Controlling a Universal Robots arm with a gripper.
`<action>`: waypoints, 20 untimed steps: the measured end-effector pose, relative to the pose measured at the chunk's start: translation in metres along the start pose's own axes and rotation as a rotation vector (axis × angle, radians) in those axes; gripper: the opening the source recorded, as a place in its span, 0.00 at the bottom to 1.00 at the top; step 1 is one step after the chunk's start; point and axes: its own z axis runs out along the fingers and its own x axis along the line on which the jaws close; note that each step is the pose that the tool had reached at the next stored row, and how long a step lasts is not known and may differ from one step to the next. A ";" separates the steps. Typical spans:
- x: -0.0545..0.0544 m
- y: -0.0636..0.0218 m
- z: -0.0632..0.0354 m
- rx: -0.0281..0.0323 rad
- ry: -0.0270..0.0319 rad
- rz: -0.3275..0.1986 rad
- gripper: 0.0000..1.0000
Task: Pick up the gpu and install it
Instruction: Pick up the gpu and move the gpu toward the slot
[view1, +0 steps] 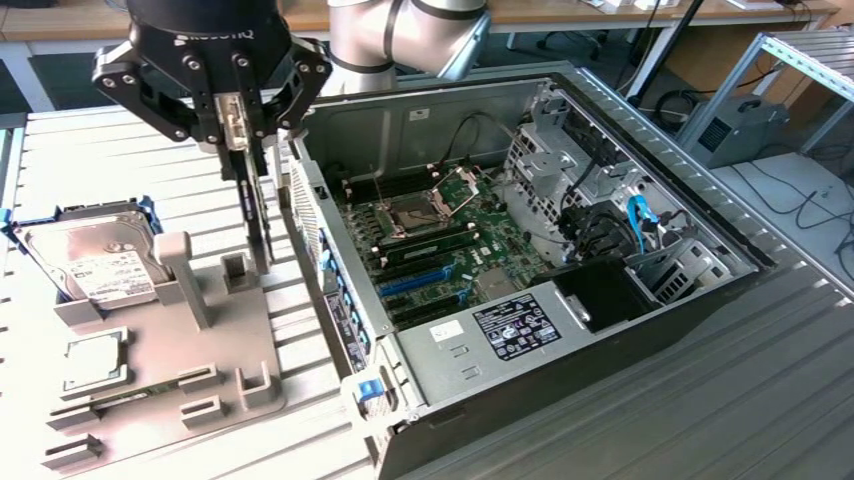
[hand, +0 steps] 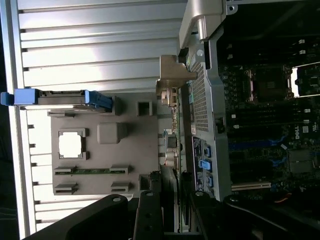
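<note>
My gripper (view1: 240, 135) is shut on the gpu (view1: 254, 215), a thin dark card that hangs edge-on and upright below the fingers. The card's lower end is level with a small post of the grey holder tray (view1: 200, 335), just outside the computer case's side wall. In the wrist view the gpu (hand: 171, 131) runs away from the fingers (hand: 150, 200), with its silver bracket (hand: 172, 75) at the far end. The open computer case (view1: 694, 270) lies at the exterior view's right of the card, showing the motherboard (view1: 447, 235) and its blue slots (view1: 420, 285).
On the holder tray stand a silver hard drive (view1: 87, 255) in a blue frame, a processor chip (view1: 94, 360) and a memory stick (view1: 134, 395). Inside the case are a drive cage (view1: 574, 150), cables and a power supply (view1: 514, 325). A ribbed metal table (view1: 747, 400) lies underneath.
</note>
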 end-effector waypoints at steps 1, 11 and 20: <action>-0.002 0.0002 0.0001 0.0000 0.0000 0.000 0.27; -0.023 0.0017 0.0007 0.0000 0.0000 0.000 0.27; -0.040 0.0031 0.0011 0.0001 0.0001 0.000 0.27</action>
